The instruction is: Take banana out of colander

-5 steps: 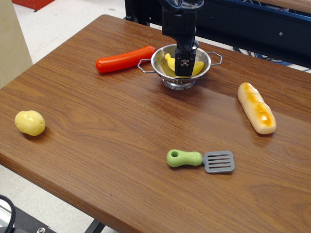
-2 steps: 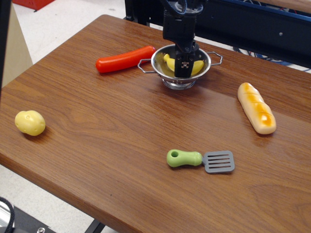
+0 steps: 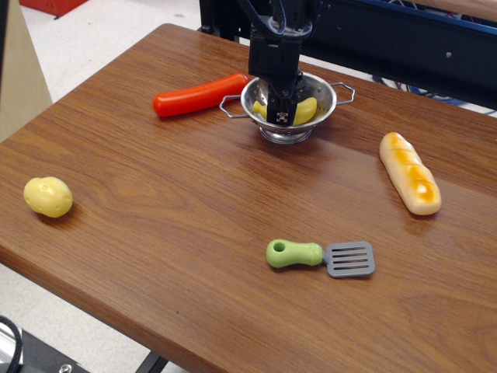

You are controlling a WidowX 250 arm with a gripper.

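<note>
The gripper (image 3: 281, 116) reaches straight down into the colander (image 3: 322, 91), its dark body covering the middle of the bowl. That vertical approach suits the job: the steel wall rings the banana (image 3: 305, 111) on every side, so only the open top gives access. The banana lies inside the colander, its yellow ends showing on either side of the fingers, so the tool is placed across its middle. Whether the fingers have closed on it cannot be told, since the arm hides the tips and the contact; it looks as if they straddle the fruit, but that is a judgement.

The banana is smooth, bright yellow plastic with a gentle curve, likely slippery under hard fingers. The colander is shiny perforated metal with thin wire loop handles and a ring base; being light, it may lift or tip along with the fruit.

Just beyond the colander, on the side of the tool toward the table's far left edge, lies a glossy red sausage (image 3: 199, 95). Well apart from the tool are a tan bread loaf (image 3: 409, 172), a lumpy yellow potato (image 3: 48, 196) and a green-handled spatula (image 3: 320, 256) on the wood-grain table (image 3: 155, 194).
</note>
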